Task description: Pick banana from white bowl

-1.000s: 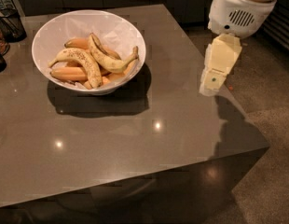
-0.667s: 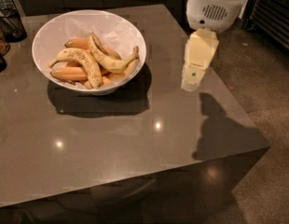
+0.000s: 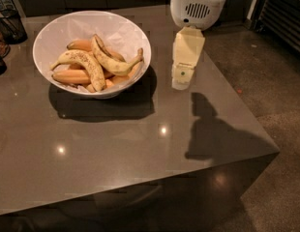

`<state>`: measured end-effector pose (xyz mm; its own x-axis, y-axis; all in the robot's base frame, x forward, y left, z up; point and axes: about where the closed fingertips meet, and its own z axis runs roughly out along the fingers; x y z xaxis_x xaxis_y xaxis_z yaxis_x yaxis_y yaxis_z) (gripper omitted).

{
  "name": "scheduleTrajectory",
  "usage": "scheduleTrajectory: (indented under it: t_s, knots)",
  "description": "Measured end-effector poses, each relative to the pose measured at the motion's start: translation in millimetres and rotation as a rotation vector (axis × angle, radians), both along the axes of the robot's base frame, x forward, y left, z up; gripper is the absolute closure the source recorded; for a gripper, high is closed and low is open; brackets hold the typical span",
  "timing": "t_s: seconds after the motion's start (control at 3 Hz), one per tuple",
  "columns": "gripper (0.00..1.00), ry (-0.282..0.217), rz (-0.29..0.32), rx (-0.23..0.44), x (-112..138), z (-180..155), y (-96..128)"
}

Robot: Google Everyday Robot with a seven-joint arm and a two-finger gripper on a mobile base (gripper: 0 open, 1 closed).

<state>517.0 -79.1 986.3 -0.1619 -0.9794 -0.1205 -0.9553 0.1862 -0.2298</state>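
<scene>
Gripper hangs tip-down over the grey table, its shadow falling nearer the front edge; whether it is open or closed cannot be told. Just left of it sits the white bowl, with the banana lying topmost among other bananas, one end by the gripper-side rim.

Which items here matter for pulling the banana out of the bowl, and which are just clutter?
Job: pale banana lying on top; white bowl; pincer, above the table beside the bowl.
Lying about: freckled banana; orange bananas; dark basket, far left.
</scene>
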Motion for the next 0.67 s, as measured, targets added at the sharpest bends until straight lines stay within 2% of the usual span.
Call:
scheduleTrajectory:
  t_s: [0.33,0.67]
  knots:
    - [0.0,-0.01,0.036,0.005,4.1,-1.6,19.8]
    - [0.0,-0.002,0.048,-0.024,28.1,-0.8,78.2]
